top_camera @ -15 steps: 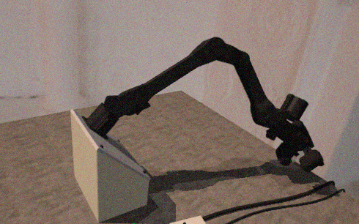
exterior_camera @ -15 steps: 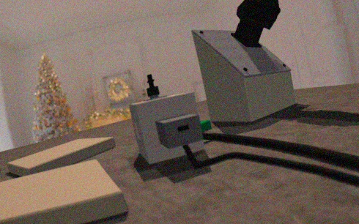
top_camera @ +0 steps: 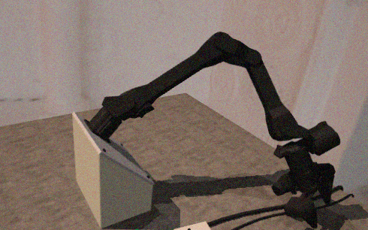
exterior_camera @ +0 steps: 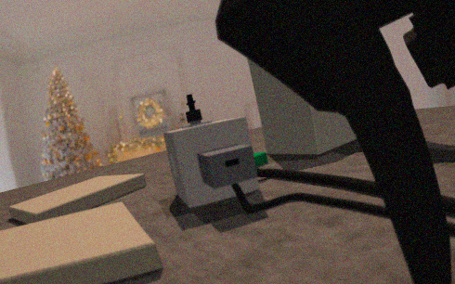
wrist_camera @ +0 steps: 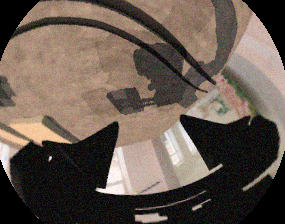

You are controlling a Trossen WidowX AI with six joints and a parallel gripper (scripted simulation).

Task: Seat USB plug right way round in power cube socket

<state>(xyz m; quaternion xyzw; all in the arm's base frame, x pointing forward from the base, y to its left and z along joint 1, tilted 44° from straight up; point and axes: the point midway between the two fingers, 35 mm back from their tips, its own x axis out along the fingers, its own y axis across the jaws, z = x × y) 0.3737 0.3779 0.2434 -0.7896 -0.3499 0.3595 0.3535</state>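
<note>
The grey power cube (exterior_camera: 216,135) stands on the table in the exterior view. The black USB plug (exterior_camera: 193,115) stands upright on its top, with a thin light strip of metal showing beneath its body. Which way round it sits cannot be told. Only a pale corner of the cube shows at the bottom edge of the top view. My gripper (top_camera: 321,215) (wrist_camera: 150,121) is open and empty, low over the cables, well away from the plug. In the exterior view one finger looms large at the right. The plug is not visible in the wrist view.
A smaller grey box (exterior_camera: 229,167) with a dark slot is on the cube's front. Black cables (top_camera: 250,212) (exterior_camera: 318,176) (wrist_camera: 68,21) run beneath my gripper. Two tan slabs (exterior_camera: 82,192) (exterior_camera: 63,237) lie beside the cube. A green block (exterior_camera: 260,159) and the arm's base (top_camera: 122,188) are behind it.
</note>
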